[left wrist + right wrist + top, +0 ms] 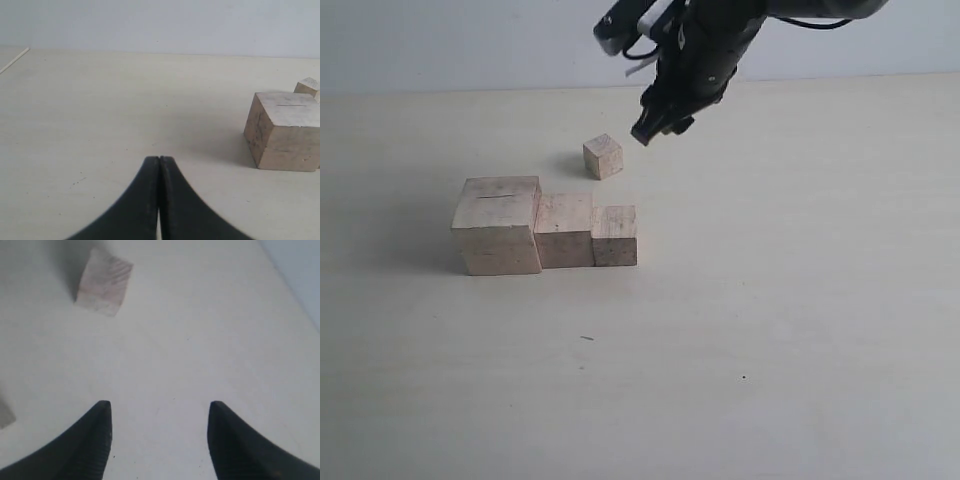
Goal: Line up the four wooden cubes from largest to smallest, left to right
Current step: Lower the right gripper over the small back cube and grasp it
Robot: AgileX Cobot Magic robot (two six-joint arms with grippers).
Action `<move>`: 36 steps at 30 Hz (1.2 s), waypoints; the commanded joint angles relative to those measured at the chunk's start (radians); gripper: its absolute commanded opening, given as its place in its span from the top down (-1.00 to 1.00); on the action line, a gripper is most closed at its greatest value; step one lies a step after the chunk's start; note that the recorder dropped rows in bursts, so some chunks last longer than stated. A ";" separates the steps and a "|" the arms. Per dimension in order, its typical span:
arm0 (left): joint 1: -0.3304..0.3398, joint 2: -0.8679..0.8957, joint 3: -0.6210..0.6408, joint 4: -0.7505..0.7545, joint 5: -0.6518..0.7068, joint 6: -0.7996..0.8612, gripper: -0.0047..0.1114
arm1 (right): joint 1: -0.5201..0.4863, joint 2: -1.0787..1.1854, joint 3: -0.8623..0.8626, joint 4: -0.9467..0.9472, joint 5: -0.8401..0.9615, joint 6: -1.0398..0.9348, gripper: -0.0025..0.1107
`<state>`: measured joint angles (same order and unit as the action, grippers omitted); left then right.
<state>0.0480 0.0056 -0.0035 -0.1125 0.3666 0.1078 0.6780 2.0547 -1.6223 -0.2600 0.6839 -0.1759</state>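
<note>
Trouble would be a clumsy carry knocking the near row, largest cube [498, 225], middle cube [565, 230] and third cube [615, 236] touching, since the smallest cube [603, 157] sits apart behind them on the surface [770, 350], the part-open right hand [660, 130] hovering beyond it, empty.

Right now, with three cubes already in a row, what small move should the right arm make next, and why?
Probably shift the open right gripper over the smallest cube and lower to straddle it. That cube sits apart from the other three, the gripper holds nothing, and the cube belongs just right of the third cube.
</note>
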 commanded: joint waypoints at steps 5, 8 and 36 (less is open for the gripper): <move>-0.001 -0.006 0.003 0.001 -0.012 -0.008 0.92 | -0.049 0.009 0.000 0.204 -0.146 0.026 0.00; -0.001 -0.006 0.003 0.001 -0.012 -0.008 0.92 | -0.049 0.033 0.000 0.269 -0.184 0.020 0.00; -0.001 -0.006 0.003 0.001 -0.012 -0.008 0.92 | 0.003 0.214 -0.002 0.549 -0.551 -0.244 -0.41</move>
<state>0.0480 0.0056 -0.0035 -0.1125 0.3666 0.1078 0.6808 2.2484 -1.6223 0.2886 0.1603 -0.3995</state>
